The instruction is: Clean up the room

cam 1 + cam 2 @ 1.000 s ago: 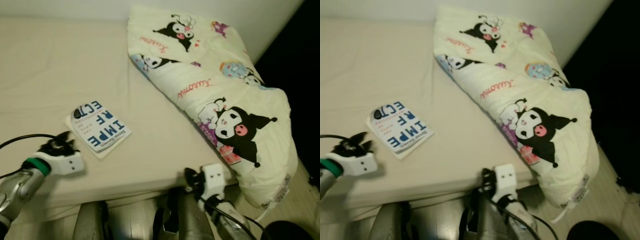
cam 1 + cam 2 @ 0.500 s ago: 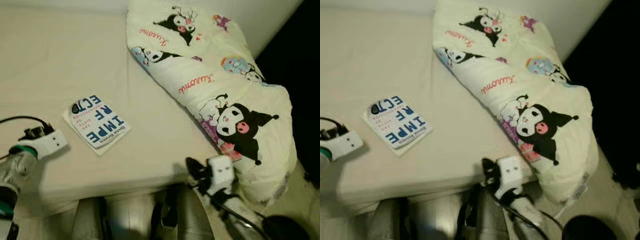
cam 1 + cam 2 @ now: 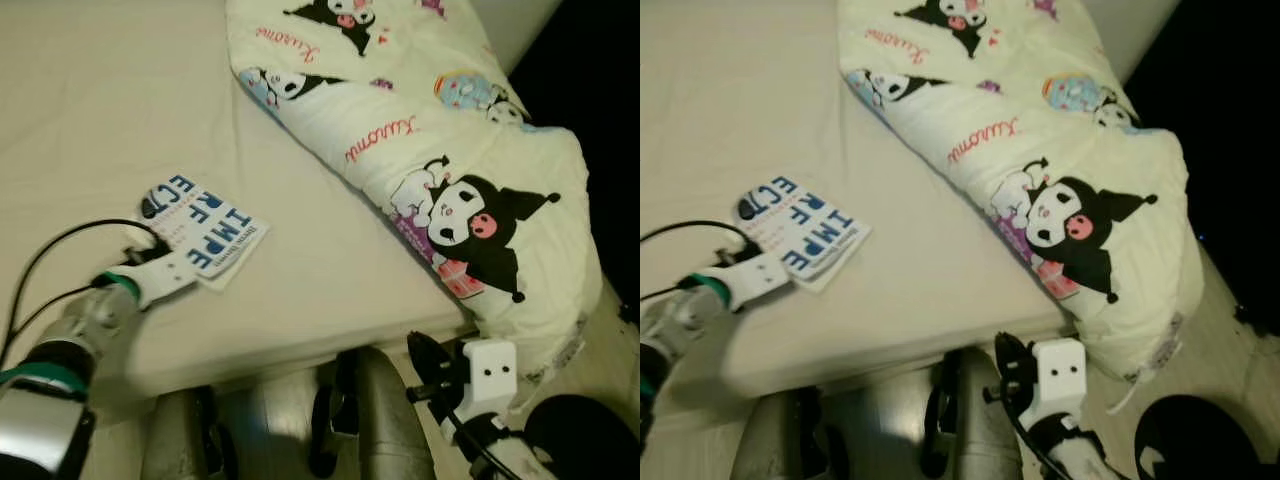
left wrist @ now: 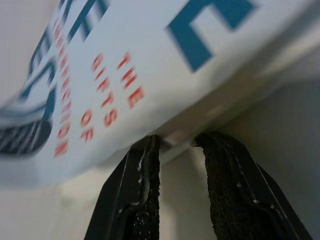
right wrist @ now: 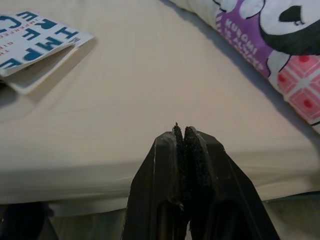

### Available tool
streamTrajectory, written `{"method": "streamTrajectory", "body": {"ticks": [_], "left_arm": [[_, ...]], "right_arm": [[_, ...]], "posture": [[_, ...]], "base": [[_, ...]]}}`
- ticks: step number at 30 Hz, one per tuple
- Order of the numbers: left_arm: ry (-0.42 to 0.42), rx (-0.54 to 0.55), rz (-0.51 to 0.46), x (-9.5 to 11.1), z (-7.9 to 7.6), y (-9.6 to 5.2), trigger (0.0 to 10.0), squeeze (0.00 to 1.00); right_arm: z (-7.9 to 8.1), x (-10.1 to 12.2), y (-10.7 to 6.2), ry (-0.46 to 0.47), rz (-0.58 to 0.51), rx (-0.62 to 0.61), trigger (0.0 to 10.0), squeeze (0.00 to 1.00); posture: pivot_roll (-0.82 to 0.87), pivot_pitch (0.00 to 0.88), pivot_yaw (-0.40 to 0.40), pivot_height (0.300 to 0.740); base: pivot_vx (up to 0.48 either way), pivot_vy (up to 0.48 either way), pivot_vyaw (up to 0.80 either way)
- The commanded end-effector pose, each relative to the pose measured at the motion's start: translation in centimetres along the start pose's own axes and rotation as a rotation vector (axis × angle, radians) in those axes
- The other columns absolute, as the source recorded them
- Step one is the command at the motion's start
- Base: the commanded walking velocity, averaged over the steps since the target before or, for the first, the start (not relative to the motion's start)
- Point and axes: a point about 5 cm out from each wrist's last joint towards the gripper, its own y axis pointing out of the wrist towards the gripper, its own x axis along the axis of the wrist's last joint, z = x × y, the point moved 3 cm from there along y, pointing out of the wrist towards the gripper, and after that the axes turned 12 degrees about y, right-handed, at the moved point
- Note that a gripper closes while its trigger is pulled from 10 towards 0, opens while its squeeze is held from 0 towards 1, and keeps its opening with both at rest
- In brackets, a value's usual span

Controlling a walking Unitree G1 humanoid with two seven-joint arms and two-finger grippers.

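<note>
A white book [image 3: 203,227] with big blue letters lies flat on the beige bed [image 3: 90,110]. My left gripper [image 3: 186,264] reaches in from the left and sits at the book's near edge. In the left wrist view its black fingers [image 4: 142,170] are open by a narrow gap, with the book's edge [image 4: 150,65] right at their tips and not between them. My right gripper [image 5: 180,131] is shut with nothing in it. It hangs low in front of the mattress edge [image 3: 418,350], pointing toward the bed.
A cream duvet [image 3: 440,130] printed with black cartoon characters lies bunched along the bed's right side and spills over the near corner. A dark round object [image 3: 585,435] sits on the floor at the lower right. A black cable [image 3: 40,265] loops from my left arm.
My left gripper has moved forward and to the right, up to the book's near edge. The camera has shifted downward and my right gripper now sits higher and further right.
</note>
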Motion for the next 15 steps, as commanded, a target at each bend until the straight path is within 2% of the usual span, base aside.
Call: {"method": "streamTrajectory", "body": {"ticks": [1,2,4,7,10,11,12,15], "left_arm": [[-0.047,-0.121,-0.068,1.8,-2.2,0.3,10.0,0.0],[-0.047,-0.121,-0.068,1.8,-2.2,0.3,10.0,0.0],[-0.015,-0.21,-0.184,5.0,-3.1,0.8,10.0,0.0],[0.006,-0.258,-0.307,8.4,-3.3,1.1,10.0,0.0],[0.0,-0.269,-0.344,9.5,-3.3,1.2,10.0,0.0],[-0.036,-0.293,-0.397,11.0,-3.3,1.2,10.0,0.0],[-0.108,-0.331,-0.458,12.6,-3.5,1.1,10.0,0.0],[-0.254,-0.428,-0.586,15.4,-4.3,0.4,10.0,0.0]], "right_arm": [[-0.8,-0.3,-0.8,0.002,0.027,-0.053,10.0,0.0],[-0.8,-0.3,-0.8,0.002,0.027,-0.053,10.0,0.0],[-1.0,-0.2,-1.1,-0.001,0.026,-0.063,10.0,0.0],[-0.9,-0.2,-1.2,0.0,0.029,-0.067,10.0,0.0],[-0.8,-0.2,-1.1,0.001,0.03,-0.064,10.0,0.0],[-0.6,-0.3,-0.9,0.003,0.032,-0.056,10.0,0.0],[-0.3,-0.3,-0.5,0.005,0.033,-0.044,10.0,0.0],[0.1,-0.2,0.5,0.009,0.028,-0.018,10.0,0.0]], "posture": [[-0.33,0.364,-0.012,0.6],[-0.33,0.364,-0.012,0.6],[-0.34,0.362,-0.011,0.6],[-0.33,0.356,-0.016,0.6],[-0.33,0.352,-0.018,0.6],[-0.32,0.346,-0.02,0.6],[-0.3,0.339,-0.022,0.6],[-0.27,0.319,-0.023,0.6]], "base": [[0.0,0.0,0.0],[0.0,0.0,0.0],[0.0,0.0,0.0],[0.0,0.0,0.0],[0.0,0.0,0.0],[0.0,0.0,0.0],[0.0,0.0,0.0],[0.0,0.0,0.0]]}}
